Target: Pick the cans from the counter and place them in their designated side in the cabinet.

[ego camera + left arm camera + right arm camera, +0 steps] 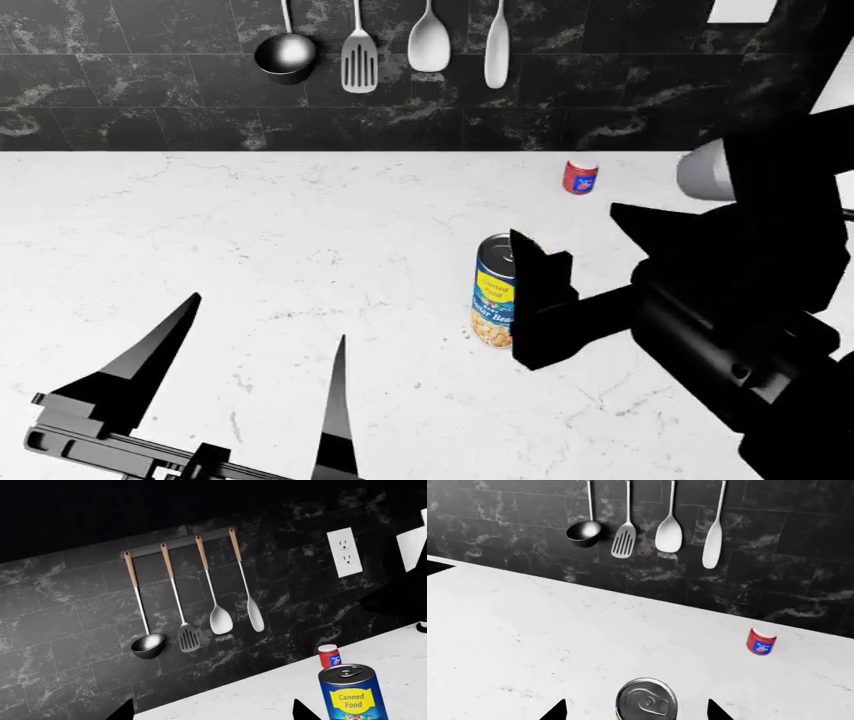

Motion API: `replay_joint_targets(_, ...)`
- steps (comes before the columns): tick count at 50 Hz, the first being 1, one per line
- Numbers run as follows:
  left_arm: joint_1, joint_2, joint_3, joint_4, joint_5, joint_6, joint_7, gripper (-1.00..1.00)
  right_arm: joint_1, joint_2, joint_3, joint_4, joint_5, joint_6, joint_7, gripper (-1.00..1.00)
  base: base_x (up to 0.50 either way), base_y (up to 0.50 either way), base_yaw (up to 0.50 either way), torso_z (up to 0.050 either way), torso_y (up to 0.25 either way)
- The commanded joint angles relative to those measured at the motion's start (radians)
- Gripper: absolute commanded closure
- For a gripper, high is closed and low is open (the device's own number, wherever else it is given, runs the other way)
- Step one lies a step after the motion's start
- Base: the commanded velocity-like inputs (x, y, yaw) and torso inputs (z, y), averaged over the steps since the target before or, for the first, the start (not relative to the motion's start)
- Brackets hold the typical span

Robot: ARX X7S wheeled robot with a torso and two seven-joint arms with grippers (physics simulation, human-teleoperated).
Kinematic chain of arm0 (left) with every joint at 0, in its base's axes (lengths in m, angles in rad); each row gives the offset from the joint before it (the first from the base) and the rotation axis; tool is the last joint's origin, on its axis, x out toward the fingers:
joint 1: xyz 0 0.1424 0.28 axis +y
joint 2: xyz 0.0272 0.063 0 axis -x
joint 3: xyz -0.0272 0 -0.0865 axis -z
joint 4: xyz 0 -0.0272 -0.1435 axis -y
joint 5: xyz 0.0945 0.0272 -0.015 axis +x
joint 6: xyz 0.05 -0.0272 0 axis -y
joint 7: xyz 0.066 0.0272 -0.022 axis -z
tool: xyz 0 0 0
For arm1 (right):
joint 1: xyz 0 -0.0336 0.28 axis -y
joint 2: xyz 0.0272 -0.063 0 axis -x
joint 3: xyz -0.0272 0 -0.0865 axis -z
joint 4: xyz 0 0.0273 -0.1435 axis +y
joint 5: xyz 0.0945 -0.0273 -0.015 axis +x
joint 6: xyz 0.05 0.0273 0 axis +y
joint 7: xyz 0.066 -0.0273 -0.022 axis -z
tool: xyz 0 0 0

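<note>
A tall blue can with a yellow label (491, 292) stands upright on the white marble counter (267, 220). My right gripper (567, 285) is open and reaches it from the right. In the right wrist view the can's metal top (647, 701) sits between the two spread fingertips, with a gap on each side. A tiny red can (579, 176) stands farther back by the wall, also seen in the right wrist view (760, 641). My left gripper (267, 318) hangs open and empty over the near left counter; its camera sees the blue can (352, 692) and the tiny red can (329, 655). The cabinet is out of view.
Black marble wall tiles back the counter, with a rail of several hanging utensils (358, 45) and a white outlet (345, 551). A white paper-towel roll (701, 170) shows partly behind my right arm at the far right.
</note>
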Motion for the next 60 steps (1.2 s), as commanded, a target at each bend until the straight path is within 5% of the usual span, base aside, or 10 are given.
replay_joint_targets(1,-0.006,-0.003,0.005,0.0,0.001,0.005,0.0,-1.0,-0.082,-0.013,-0.021,-0.034,0.028,-0.035,-0.009,-1.0,0.0,0.0,0.0,0.0,0.0)
replay_joint_targets(12,-0.035,-0.004,0.023,0.0,-0.003,0.012,0.0,-1.0,-0.12,-0.009,-0.053,-0.037,0.077,-0.05,0.005,-1.0,0.0,0.0,0.0,0.0,0.0)
replay_joint_targets(60,-0.017,-0.001,0.012,0.0,0.001,0.001,0.0,-1.0,-0.251,-0.042,-0.063,0.089,-0.217,-0.014,-0.185,-1.0,0.0,0.0,0.0,0.0,0.0)
